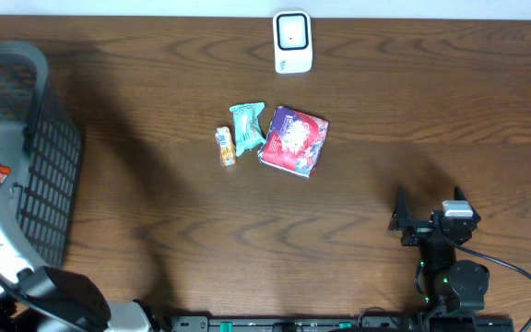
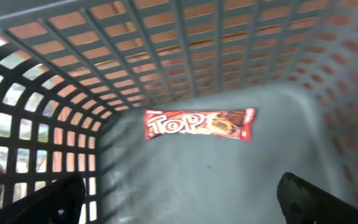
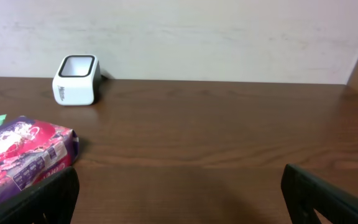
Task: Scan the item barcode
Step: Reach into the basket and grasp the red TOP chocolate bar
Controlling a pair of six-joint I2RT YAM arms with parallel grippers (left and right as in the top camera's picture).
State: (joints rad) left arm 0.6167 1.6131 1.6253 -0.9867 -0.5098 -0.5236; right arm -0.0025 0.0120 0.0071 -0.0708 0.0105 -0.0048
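Dark wood-grain surface (image 1: 155, 231) runs under everything, with a pale wall (image 3: 229, 37) behind it. Nearest us, at five o'clock in the overhead view, the right pincer (image 1: 430, 201) sits low, jaws spread wide with nothing between them. At nine o'clock the left pincer (image 2: 179, 208) hangs inside the grey mesh basket (image 1: 58, 175), equally spread and empty, above a Top chocolate bar (image 2: 199, 124) lying flat on the basket floor.

The items we judge are waiting to be scanned lie at the centre: an orange sachet (image 1: 225, 146), a teal packet (image 1: 247, 127) and a purple snack packet (image 1: 293, 140), huddled so close they seem to touch. Farthest, at twelve o'clock, stands the white barcode scanner (image 1: 292, 41), well apart from them.

We see three risks:
- Wide jaws coming down on one item could shove or trap its neighbour.
- We cannot see any barcode, so an item may reach the scanner wrong face first.
- Glossy, crinkly wrappers may slip from a shallow pinch, and the left arm could snag the mesh when lifting out.
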